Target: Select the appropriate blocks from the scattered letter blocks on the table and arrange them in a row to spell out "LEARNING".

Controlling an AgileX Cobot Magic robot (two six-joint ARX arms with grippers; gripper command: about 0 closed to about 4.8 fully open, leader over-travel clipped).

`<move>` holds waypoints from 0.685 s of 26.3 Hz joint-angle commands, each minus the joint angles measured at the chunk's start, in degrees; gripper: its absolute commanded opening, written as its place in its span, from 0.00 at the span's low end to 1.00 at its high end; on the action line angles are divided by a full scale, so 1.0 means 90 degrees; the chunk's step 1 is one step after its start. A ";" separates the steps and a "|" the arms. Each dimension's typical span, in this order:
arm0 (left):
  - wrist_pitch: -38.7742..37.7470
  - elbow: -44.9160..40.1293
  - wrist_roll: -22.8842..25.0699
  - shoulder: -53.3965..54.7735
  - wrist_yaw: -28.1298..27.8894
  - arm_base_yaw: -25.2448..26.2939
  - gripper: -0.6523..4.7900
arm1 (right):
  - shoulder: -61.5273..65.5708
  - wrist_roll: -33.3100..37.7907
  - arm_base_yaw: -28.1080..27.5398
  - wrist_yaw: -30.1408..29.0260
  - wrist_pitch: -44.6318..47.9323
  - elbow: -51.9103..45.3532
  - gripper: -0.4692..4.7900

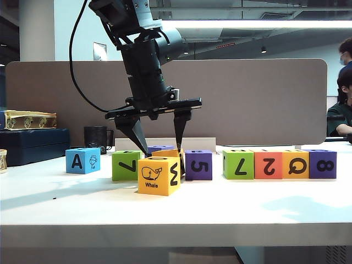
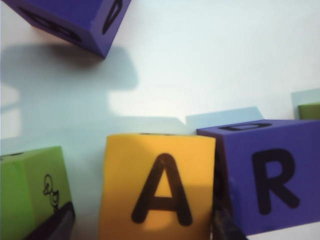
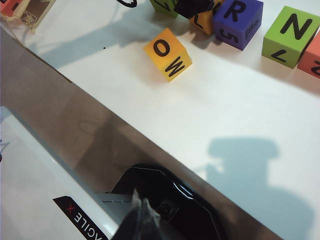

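Progress is partial: four blocks [image 1: 279, 164] sit face to face at the right of the counter [image 1: 220, 209]; a gap separates them from the purple block [image 1: 198, 165]. Left gripper [image 1: 159, 144] straddles an orange block [image 2: 157, 187] beside that purple block, jaws parted, apparently releasing it. A green block [image 1: 126, 165] stands just beyond; the blue "A" block [image 1: 83, 160] and whale block [image 1: 158, 175] lie outside the row. Right gripper [image 3: 142, 220] is withdrawn at the counter's edge; it is clenched, holding nothing. No containers involved.
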 commanded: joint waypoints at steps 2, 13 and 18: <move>0.0078 0.0019 0.0005 -0.0063 0.0005 -0.0005 0.75 | -0.0017 -0.0002 0.0002 -0.0010 -0.0002 0.0022 0.09; 0.0180 0.0017 0.0685 -0.0806 -0.0345 0.0124 0.75 | -0.0017 -0.0002 0.0002 -0.0010 -0.0007 0.0022 0.09; -0.0075 0.0017 0.1134 -0.1027 -0.0850 0.0617 0.75 | -0.0017 -0.0002 0.0002 -0.0010 -0.0015 0.0022 0.09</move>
